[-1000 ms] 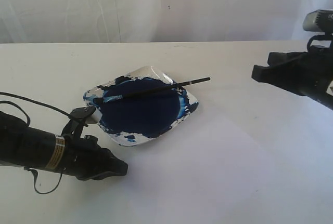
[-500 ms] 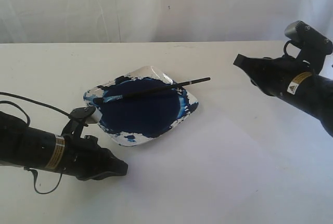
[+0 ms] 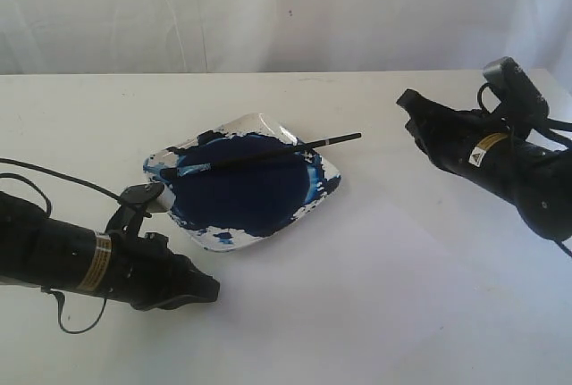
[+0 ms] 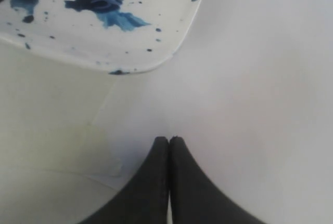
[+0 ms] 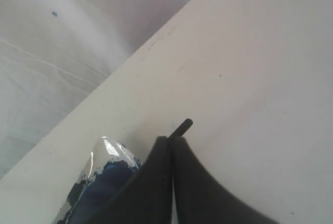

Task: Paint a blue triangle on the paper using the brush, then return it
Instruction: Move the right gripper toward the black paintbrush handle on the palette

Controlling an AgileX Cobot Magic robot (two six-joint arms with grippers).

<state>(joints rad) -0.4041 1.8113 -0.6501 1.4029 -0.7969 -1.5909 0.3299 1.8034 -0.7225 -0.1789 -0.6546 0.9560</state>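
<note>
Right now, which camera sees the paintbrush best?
The exterior view: the whole brush lies across the dish. The right wrist view shows only its handle tip past the right gripper. The left wrist view shows none of it.

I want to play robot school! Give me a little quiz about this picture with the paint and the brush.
1. True or false: the left gripper and the right gripper are both shut.
2. Where does the brush lie? A: on the bare table. B: across the dish. C: in a gripper.
3. Fill the gap: the paint in the dish is dark ____.
Key: 1 true; 2 B; 3 blue.
</note>
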